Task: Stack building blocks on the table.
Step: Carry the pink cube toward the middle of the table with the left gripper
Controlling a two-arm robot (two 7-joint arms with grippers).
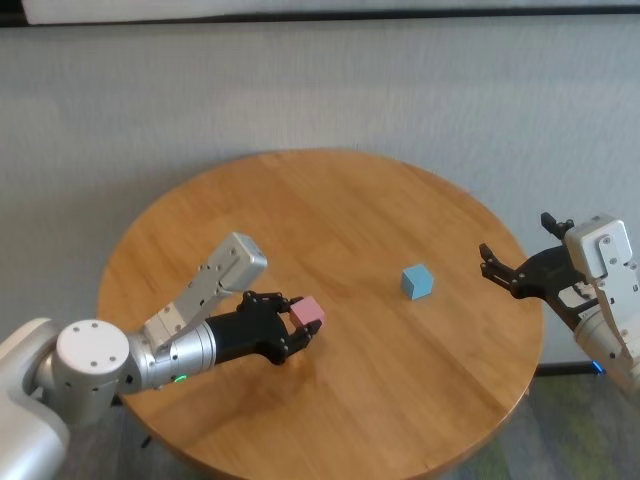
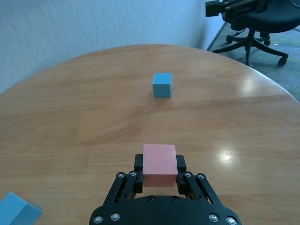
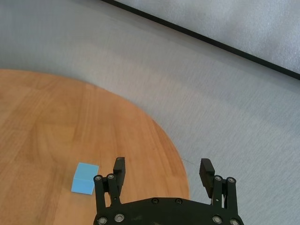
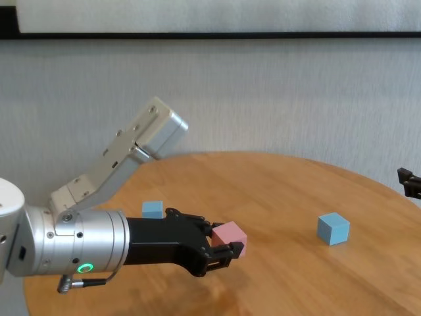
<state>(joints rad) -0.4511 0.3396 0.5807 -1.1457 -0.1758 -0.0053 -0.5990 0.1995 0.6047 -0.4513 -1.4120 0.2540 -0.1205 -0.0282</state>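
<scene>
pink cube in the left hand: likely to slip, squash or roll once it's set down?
The pink cube keeps its square shape between the left hand's fingers, so probably stiff. Matte faces suggest little slip. Flat sides mean it should sit, not roll.

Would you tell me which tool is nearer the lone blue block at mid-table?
Right. The open right tool waits just off the table edge beside the blue block; the left tool, shut on the pink block, sits farther away.
</scene>
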